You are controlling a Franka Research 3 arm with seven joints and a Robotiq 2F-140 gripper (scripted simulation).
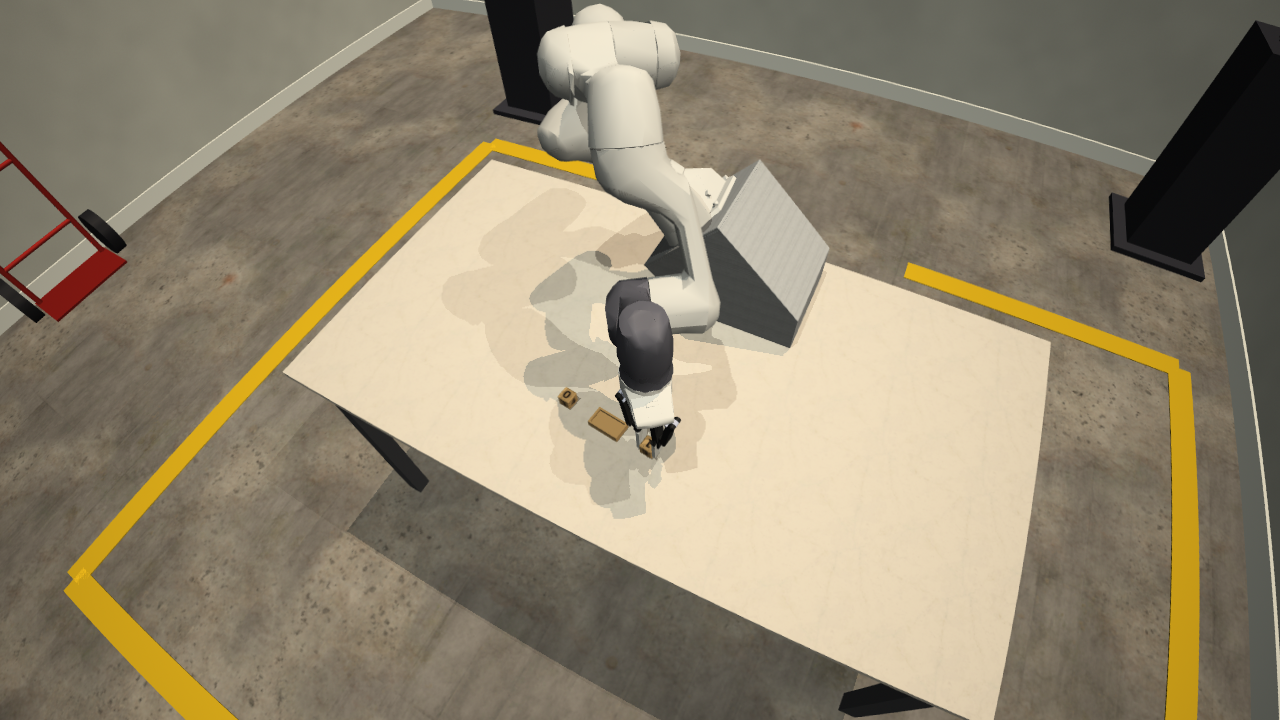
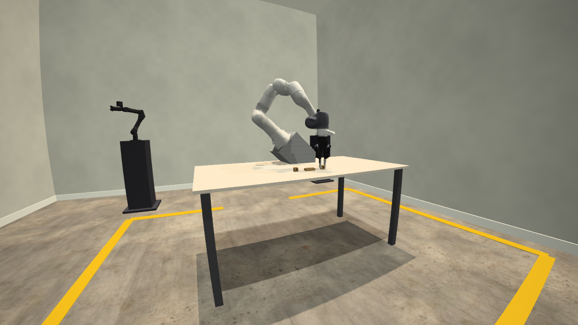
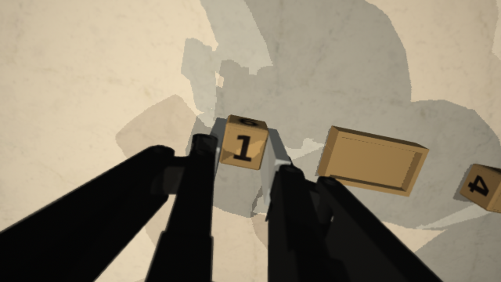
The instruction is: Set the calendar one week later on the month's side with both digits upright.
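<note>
My gripper [image 3: 243, 140] is shut on a wooden cube [image 3: 243, 142] that shows a 1 toward the wrist camera, with another digit on a side face. It holds the cube low over the table, next to the empty wooden tray [image 3: 372, 160]. The tray lies flat on the table [image 1: 607, 423]. The second cube [image 3: 479, 188] lies on the table beyond the tray and shows a 4; in the overhead view [image 1: 567, 396] its top shows a 0. The gripper also shows in the overhead view [image 1: 657, 440] and the side view [image 2: 322, 163].
The arm's grey wedge base [image 1: 756, 255] stands at the back of the table. The tray and cubes lie between the base and the table's front edge.
</note>
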